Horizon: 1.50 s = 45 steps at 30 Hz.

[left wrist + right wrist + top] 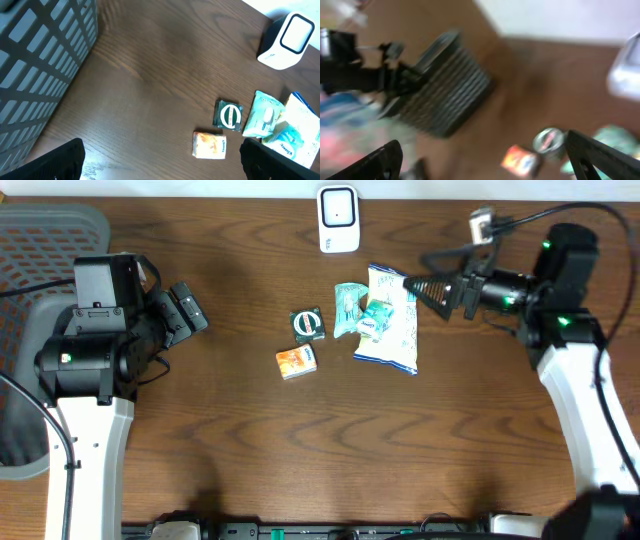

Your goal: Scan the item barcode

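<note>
The white barcode scanner [338, 218] stands at the table's back middle. In front of it lie an orange packet [297, 362], a dark green round-labelled item [307, 324], a pale green pouch [350, 308] and a white-and-blue bag [390, 320]. My right gripper [415, 286] hangs open over the bag's upper right corner, holding nothing. My left gripper [192, 310] is open and empty, well left of the items. The left wrist view shows the orange packet [210, 145], green item [228, 115] and scanner [287, 40]. The right wrist view is blurred; the orange packet [520, 161] shows between its fingers [605, 155].
A grey mesh basket [50, 230] stands at the far left beside the left arm, and shows as a basket wall [40, 65] in the left wrist view. Bare wood table [300, 450] stretches in front of the items.
</note>
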Tool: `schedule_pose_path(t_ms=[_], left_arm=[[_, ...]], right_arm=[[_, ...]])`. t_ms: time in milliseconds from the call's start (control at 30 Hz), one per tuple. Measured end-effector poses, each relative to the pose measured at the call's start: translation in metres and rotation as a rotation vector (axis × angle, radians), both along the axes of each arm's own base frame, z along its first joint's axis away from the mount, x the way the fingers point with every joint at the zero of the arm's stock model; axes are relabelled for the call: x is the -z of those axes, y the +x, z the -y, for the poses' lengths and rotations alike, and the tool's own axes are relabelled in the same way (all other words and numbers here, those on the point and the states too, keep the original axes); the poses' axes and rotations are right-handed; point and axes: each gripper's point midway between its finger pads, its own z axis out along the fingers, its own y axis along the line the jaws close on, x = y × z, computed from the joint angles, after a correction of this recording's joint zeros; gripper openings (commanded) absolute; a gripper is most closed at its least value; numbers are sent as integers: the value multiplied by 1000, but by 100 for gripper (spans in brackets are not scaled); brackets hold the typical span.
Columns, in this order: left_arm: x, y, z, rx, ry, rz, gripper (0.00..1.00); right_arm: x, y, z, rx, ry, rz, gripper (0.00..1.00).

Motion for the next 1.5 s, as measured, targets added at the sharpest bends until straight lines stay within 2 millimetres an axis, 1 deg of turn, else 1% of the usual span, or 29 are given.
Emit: schedule_pose_path(t_ms=[33, 67, 133, 233, 367, 433, 500, 533, 600, 700, 767, 900, 967, 1067, 1200, 1300, 1500], left_arm=[[0, 0, 0, 0, 0, 0, 98], [0, 0, 0, 0, 0, 0, 98], [0, 0, 0, 0, 0, 0, 98], [0, 0, 0, 0, 0, 0, 98], [0, 0, 0, 0, 0, 0, 98], [0, 0, 0, 0, 0, 0, 98], [0, 0, 0, 0, 0, 0, 98], [0, 0, 0, 0, 0, 0, 98], [0, 0, 0, 0, 0, 1, 98], [0, 0, 0, 0, 0, 0, 98], [0, 0, 0, 0, 0, 0, 98], [0, 0, 0, 0, 0, 0, 98], [0, 0, 0, 0, 0, 0, 98], [0, 0, 0, 0, 0, 0, 98], [0, 0, 0, 0, 0, 0, 98], [0, 0, 0, 0, 0, 0, 98], [0, 0, 0, 0, 0, 0, 98]], right_arm=[[7, -1, -3, -39, 25, -46, 83], [12, -2, -5, -61, 40, -81, 82], [23, -4, -13, -103, 59, -146, 84], [45, -10, -32, -148, 61, -276, 87], [79, -16, -53, -73, -57, -431, 93], [103, -21, -62, -13, -160, -495, 94], [129, -25, -64, 68, -292, -543, 94], [138, -26, -64, 101, -348, -550, 95], [157, -28, -61, 173, -470, -554, 99], [172, -29, -55, 244, -589, -538, 99], [181, -33, -53, 276, -663, -531, 99], [189, -39, -49, 306, -749, -523, 99], [191, -38, -47, 318, -765, -520, 99], [189, -37, -49, 312, -752, -515, 99], [181, -35, -63, 267, -683, -496, 99], [178, -37, -68, 239, -657, -501, 99], [177, -39, -66, 223, -649, -508, 99]])
